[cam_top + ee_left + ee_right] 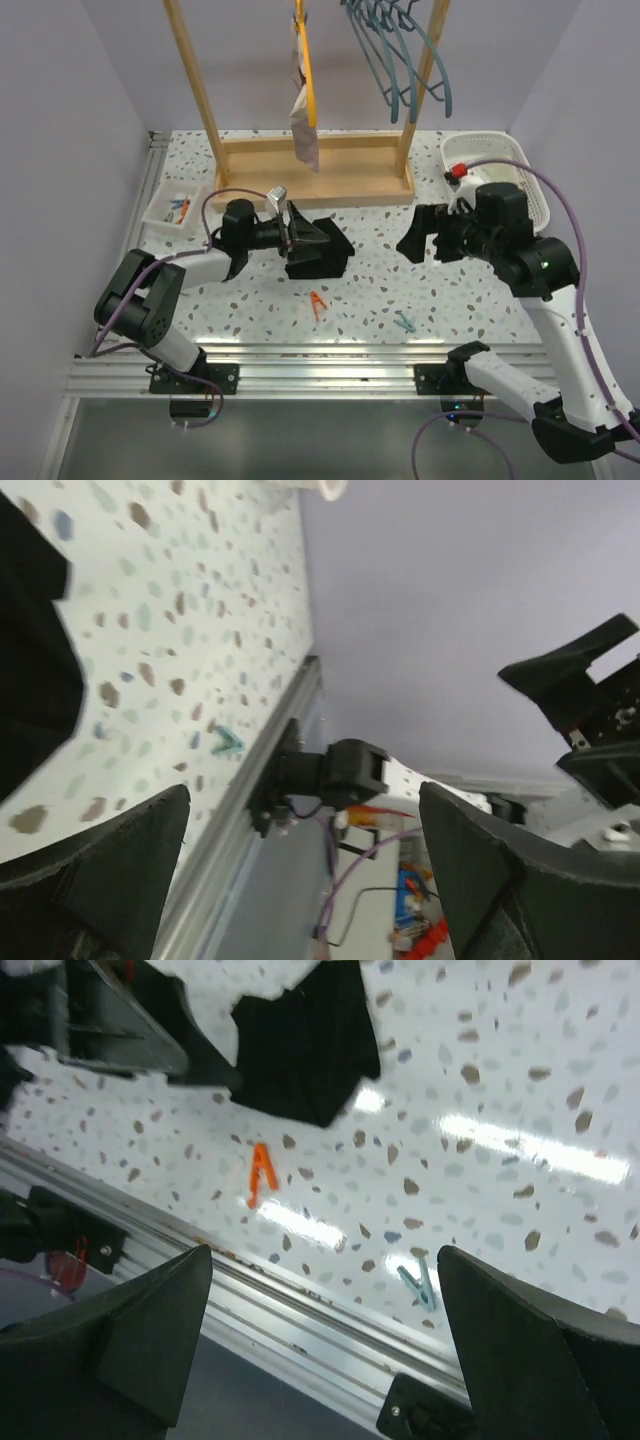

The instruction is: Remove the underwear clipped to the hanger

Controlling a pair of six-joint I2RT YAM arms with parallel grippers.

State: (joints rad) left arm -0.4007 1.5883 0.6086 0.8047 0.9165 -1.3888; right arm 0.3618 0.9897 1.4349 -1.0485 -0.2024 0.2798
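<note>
1. Left gripper (303, 810): the fingers (110, 870) stand wide apart with nothing between them. The gripper is well above the table (380, 290).
2. Right gripper (325, 1260): its fingers are also spread wide and hold nothing. They hover above the table and point towards the left gripper.
3. Black underwear (325, 255): a crumpled heap lying flat on the table, below the left fingers. It does not touch them. It lies between the two grippers, apart from the right fingers.
4. Pink-mauve underwear (305, 125): hangs from a yellow hanger (306, 60), above and beyond both sets of fingers, touching neither.
5. Wooden rack (200, 90): carries the yellow hanger. Its base is on the table beyond the left fingers.
6. Teal hangers (400, 50): a bunch on the rack, beyond the right fingers.
7. Orange clothespin (260, 1173): lies on the table in front of the left fingers, near the black underwear.
8. Teal clothespin (420, 1285): lies on the table, apart from the orange one, below the right fingers.
9. White basket (500, 145): stands just behind the right gripper.
10. Small white tray (165, 212): holds small clips and sits behind the left gripper, well apart from its fingers.
</note>
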